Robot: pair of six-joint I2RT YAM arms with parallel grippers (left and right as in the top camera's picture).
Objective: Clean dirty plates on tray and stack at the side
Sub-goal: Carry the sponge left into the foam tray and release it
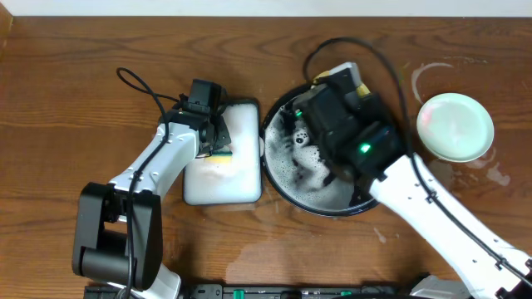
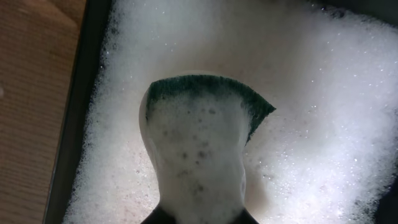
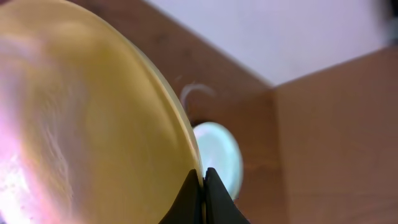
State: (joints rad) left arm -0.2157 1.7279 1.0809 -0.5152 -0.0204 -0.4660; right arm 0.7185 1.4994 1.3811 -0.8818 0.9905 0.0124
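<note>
The right gripper (image 3: pixel 203 177) is pinched tight on the rim of the yellow plate (image 3: pixel 93 124), held on edge over the sudsy black tray (image 1: pixel 316 209). One mint-green plate (image 1: pixel 455 126) lies on the bare wood just right of that tray. Left of the tray, the left gripper (image 1: pixel 218 137) is clamped on a foamy green sponge (image 2: pixel 199 124) above the white tray (image 1: pixel 220 187) of suds.

Brown wooden tabletop (image 1: pixel 66 83) bearing, left to right: white sudsy rectangular tray (image 1: pixel 220 189), round black basin (image 1: pixel 274 116), pale mint-green plate (image 1: pixel 455 126) beside whitish soap rings (image 1: pixel 424 71).
</note>
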